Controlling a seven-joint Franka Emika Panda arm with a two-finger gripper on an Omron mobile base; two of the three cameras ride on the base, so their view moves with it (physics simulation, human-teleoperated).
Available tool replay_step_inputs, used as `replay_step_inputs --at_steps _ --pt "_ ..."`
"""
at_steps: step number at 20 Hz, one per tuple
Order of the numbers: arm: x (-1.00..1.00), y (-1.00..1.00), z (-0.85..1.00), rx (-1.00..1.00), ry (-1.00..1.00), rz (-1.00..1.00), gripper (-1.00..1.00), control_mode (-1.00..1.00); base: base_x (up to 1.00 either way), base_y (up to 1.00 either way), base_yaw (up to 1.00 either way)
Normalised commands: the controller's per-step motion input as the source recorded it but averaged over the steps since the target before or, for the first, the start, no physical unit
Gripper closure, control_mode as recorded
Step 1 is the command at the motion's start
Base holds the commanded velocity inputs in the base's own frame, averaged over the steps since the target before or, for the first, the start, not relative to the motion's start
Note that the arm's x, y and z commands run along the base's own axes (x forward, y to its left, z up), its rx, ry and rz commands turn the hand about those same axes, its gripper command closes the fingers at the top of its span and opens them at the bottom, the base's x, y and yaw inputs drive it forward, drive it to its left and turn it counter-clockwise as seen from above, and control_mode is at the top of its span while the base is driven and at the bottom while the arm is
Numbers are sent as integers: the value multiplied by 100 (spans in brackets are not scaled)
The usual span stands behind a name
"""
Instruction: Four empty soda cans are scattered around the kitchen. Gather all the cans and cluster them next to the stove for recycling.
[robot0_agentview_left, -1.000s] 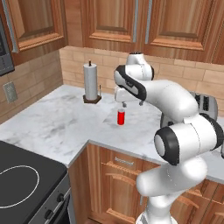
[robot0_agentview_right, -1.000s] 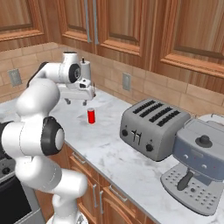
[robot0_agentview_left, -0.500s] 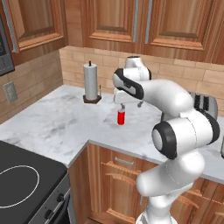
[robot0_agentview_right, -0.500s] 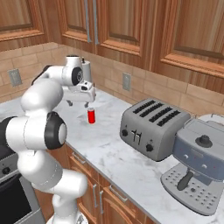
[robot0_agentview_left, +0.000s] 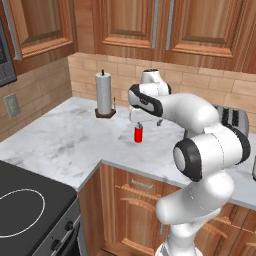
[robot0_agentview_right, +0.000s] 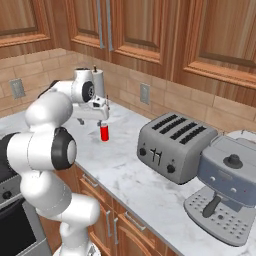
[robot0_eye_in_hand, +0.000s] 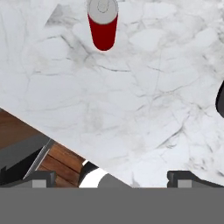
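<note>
A red soda can stands upright on the white marble counter, near its front edge. My gripper hangs just above and beside the can, pointing down, open with nothing between its fingers. In the hand view the red soda can with its silver top sits at the upper edge, well ahead of my gripper, whose fingertips stand wide apart. The stove with its black cooktop lies at the lower left, left of the counter.
A paper towel holder stands by the brick back wall. To the right are a steel toaster and a grey coffee machine. Wooden cabinets hang above, and the counter's front edge runs close to the can.
My hand has sunk a little toward the counter beside the red can. The can has stayed put and the jaws are as wide as before.
</note>
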Motion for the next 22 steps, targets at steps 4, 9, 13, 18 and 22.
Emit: replay_step_inputs --at_steps 4,9,13,18,22 --pt "14 0 -12 0 -1 -2 -100 -100 0 0 0" --pt "15 0 -5 0 0 -2 -100 -100 0 0 0" --pt "19 0 -1 0 0 -3 -100 -100 0 0 0" --pt "23 0 -2 1 0 -3 -100 -100 0 0 0" --pt "23 0 -10 0 0 -3 -100 -100 0 0 0"
